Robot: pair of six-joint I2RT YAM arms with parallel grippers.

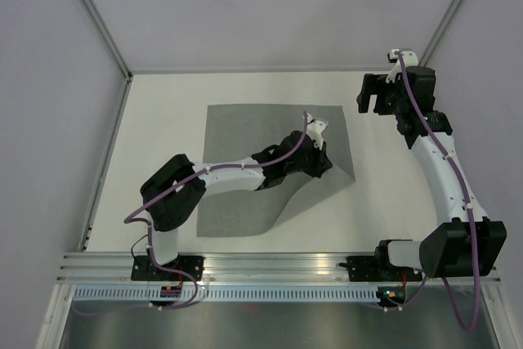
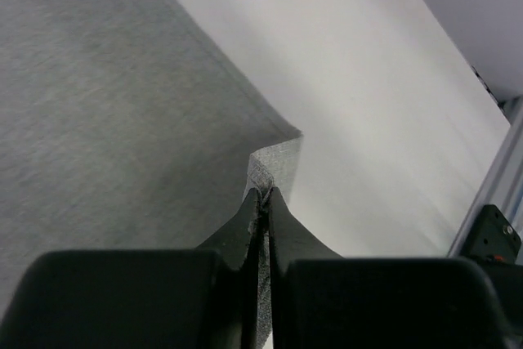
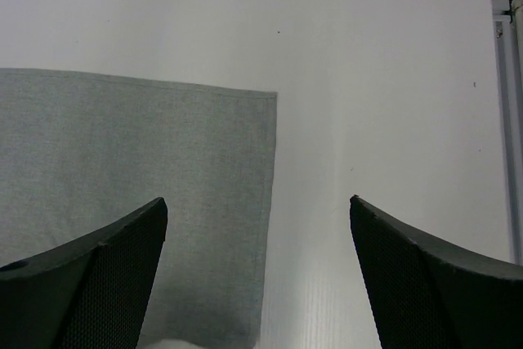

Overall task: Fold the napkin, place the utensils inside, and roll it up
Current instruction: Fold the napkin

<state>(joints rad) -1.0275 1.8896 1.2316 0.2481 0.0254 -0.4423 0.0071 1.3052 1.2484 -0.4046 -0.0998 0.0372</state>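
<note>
The grey napkin lies spread on the white table, its near right part lifted and drawn in over the cloth. My left gripper is shut on a corner of the napkin; in the left wrist view the fabric is pinched between the closed fingertips. My right gripper is open and empty, held above the table right of the napkin's far right corner. The right wrist view shows that corner of the napkin between its spread fingers. The utensils are out of view.
Grey walls and a metal frame post bound the table at the back and sides. An aluminium rail runs along the near edge by the arm bases. Bare white table lies right of the napkin.
</note>
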